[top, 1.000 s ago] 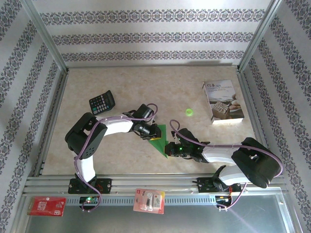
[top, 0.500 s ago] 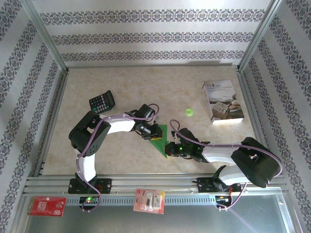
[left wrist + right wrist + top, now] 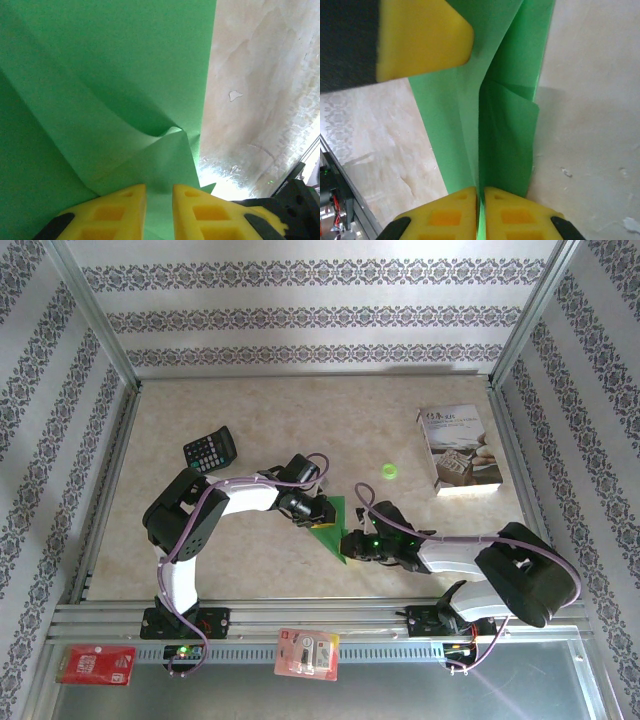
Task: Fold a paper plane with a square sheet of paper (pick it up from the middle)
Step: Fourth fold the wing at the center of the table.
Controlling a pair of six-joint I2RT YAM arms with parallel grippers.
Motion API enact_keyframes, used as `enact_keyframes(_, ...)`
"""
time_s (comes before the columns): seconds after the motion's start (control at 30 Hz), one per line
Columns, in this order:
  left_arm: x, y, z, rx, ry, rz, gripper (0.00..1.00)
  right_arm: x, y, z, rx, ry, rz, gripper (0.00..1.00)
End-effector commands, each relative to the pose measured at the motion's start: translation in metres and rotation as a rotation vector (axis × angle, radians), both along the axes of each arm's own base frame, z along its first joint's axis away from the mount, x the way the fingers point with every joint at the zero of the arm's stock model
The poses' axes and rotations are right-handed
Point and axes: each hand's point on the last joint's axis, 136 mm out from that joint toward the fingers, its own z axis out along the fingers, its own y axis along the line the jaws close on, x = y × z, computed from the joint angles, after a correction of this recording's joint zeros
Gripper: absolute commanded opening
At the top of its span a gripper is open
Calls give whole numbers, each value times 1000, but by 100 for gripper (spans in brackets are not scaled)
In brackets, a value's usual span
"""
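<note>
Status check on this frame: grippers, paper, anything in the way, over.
Right gripper shut on a fold of the sheet. Left gripper nearly closed over the sheet, grip unclear. Sheet part-folded, between both. Disc, calculator, booklet well apart.

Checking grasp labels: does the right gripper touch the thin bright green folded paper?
Touching. Right wrist view: the right gripper pinches a fold of the green paper between its yellow fingers.
</note>
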Motion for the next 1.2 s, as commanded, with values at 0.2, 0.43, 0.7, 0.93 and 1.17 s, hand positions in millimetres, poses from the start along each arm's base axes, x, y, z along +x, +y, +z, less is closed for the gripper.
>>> enact_keyframes(0.2, -3, 13, -23, 77, 4, -10, 20, 7, 0, 19, 68, -15, 5, 22)
enact_keyframes(0.43, -3, 13, -21, 74, 3, -11, 20, 16, -7, 35, 58, -64, -16, 26)
enact_keyframes(0.7, -2, 13, -20, 74, -3, -11, 20, 19, 15, 50, 69, -96, 46, 18)
enact_keyframes(0.93, -1, 13, -18, 75, -6, -10, 21, 23, 20, 32, 22, -69, 66, 13)
enact_keyframes(1.17, 1, 10, -13, 63, -15, -10, 21, 24, 11, 16, -11, -46, 52, 11)
